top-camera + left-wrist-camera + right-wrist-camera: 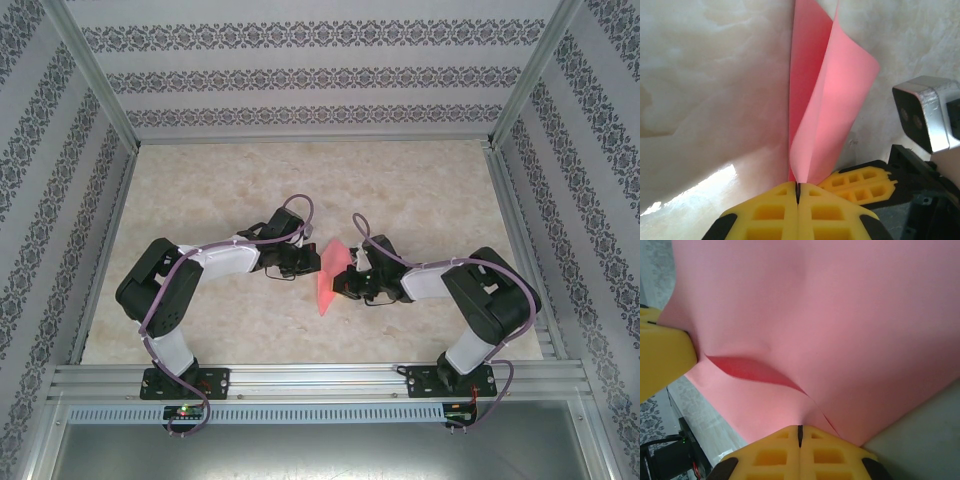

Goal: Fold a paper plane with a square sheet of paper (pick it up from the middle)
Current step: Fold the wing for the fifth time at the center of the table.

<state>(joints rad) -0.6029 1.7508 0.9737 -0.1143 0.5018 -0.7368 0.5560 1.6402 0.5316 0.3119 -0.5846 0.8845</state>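
Left end effector is fully closed, its two yellow fingertips pressed flat together on an edge of the square sheet of paper. From that pinch the sheet rises in two pink-red layers that splay apart like a half-open book. Right end effector is likewise clamped tight and nips the same sheet at its near edge. In the right wrist view the paper spreads wide above the pinch, with a darker red slit where one layer bows away from the other. A yellow finger of the left end effector touches the sheet's left margin there.

In the left wrist view, the right end effector's yellow fingers sit just beside the left one's tips. A silver camera housing stands above them.

From the top external camera the two arms reach inward from opposite sides and meet near the middle of the marbled desk. The sheet stands on edge between them as a narrow, doubled strip, with its lower point aimed at the near rail. Whether that point rests on the desk I cannot tell. Patterned walls enclose the desk on three sides
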